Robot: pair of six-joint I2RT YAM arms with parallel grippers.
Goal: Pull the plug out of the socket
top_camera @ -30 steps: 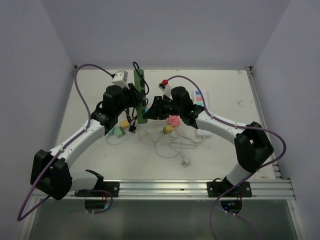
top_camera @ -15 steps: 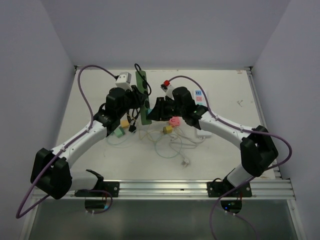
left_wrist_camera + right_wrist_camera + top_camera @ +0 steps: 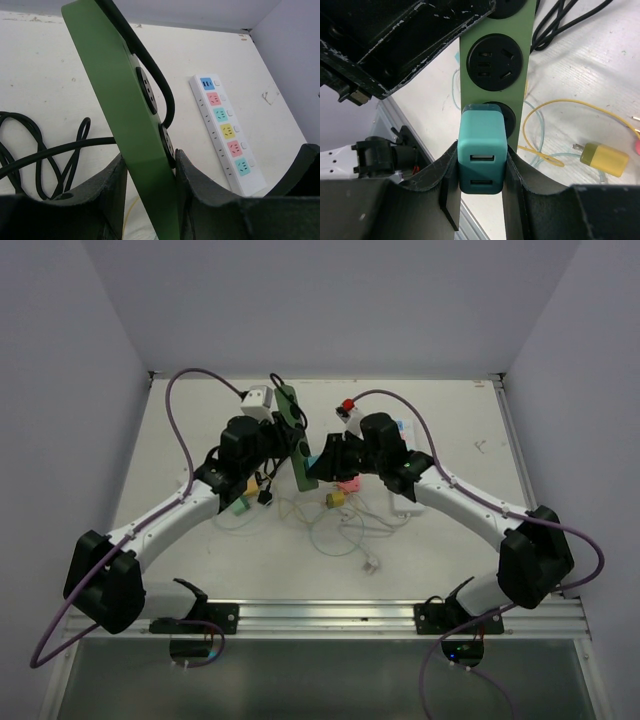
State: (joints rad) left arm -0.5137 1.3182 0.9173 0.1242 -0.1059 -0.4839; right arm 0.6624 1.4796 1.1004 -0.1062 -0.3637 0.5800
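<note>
A green power strip (image 3: 296, 445) with round black sockets is held up off the table, tilted. My left gripper (image 3: 150, 185) is shut on its socket face and back; the strip (image 3: 125, 115) runs up between the fingers. A teal two-port USB plug (image 3: 482, 152) sits in a socket of the strip (image 3: 520, 60). My right gripper (image 3: 481, 175) is shut on the plug's sides. In the top view the right gripper (image 3: 322, 460) meets the strip from the right, and the plug shows as a small teal spot (image 3: 312, 461).
A white power strip with coloured sockets (image 3: 226, 132) lies at the back right. The green strip's black cord (image 3: 30, 150) coils on the table. Yellow (image 3: 606, 159), pink (image 3: 349, 483) and green (image 3: 238, 504) plugs with thin cables lie mid-table. An aluminium rail (image 3: 330, 615) runs along the near edge.
Both arms have carried the green strip a little to the right; both grips are unchanged.
</note>
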